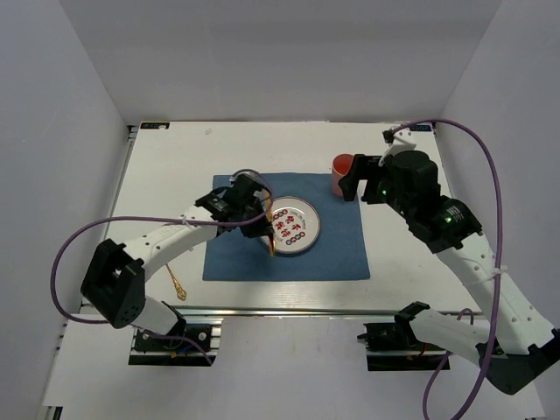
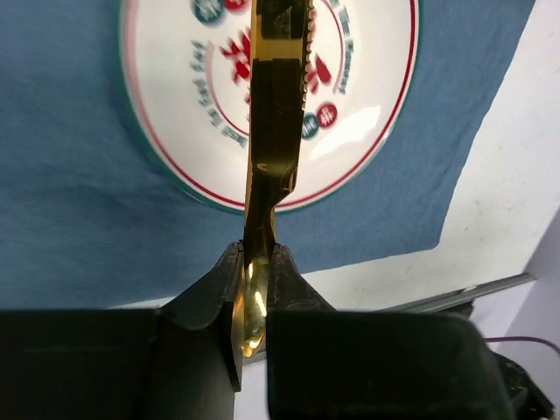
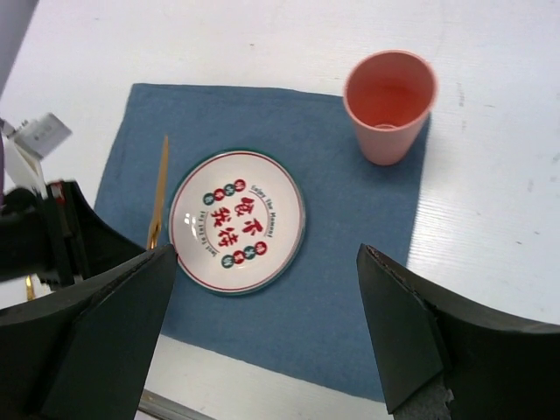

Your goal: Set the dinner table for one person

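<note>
Left wrist view: left pincer (image 2: 254, 262) was clenched on the handle end of a gold knife (image 2: 276, 131), with the serrated blade reaching out across the plate (image 2: 367, 114). From the right wrist view the knife sat just left of the plate, over the blue placemat (image 2: 79, 201); we could not tell whether it touched the cloth. The white worktop (image 2: 516, 175) lay under everything, flat and rigid, a firm surface to set things on. We judged the knife light, stiff and slick, likely to swivel in a thin-handle pinch, so a hold nearer the handle's middle seemed safer. The plate looked hard, glossy and chippable. Right pincer (image 3: 267, 262) hung released and grasped nothing, above the mat. The pink cup (image 3: 389, 105) stood upright on the mat's far right corner, well apart from the knife.
</note>
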Motion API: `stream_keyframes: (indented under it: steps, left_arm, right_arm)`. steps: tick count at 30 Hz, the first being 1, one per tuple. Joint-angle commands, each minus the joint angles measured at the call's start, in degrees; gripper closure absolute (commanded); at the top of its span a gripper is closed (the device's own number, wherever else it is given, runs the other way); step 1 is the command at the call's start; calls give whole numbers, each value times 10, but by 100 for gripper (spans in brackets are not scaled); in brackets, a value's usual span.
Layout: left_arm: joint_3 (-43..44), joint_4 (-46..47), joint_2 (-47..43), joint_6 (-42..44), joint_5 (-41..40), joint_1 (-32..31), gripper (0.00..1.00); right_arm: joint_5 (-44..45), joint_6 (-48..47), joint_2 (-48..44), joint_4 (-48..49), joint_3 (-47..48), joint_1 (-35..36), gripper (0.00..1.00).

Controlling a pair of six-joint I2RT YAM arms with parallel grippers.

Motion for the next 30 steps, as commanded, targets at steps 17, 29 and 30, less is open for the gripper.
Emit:
stream_keyframes:
  steps: [17,29,30]
  left_arm:
    - [254,1,243,-59,-100,-204,100]
    - [439,-32,425,-88,-107,-229,100]
    - [454,-34,430,-89,-112,-229,100]
  right_arm:
    - [116,-22,-44,-110,98,-7,11]
    - [141,-29,-65,-133,94,-7,11]
    - [144,-30,-67,-134,96,-6,11]
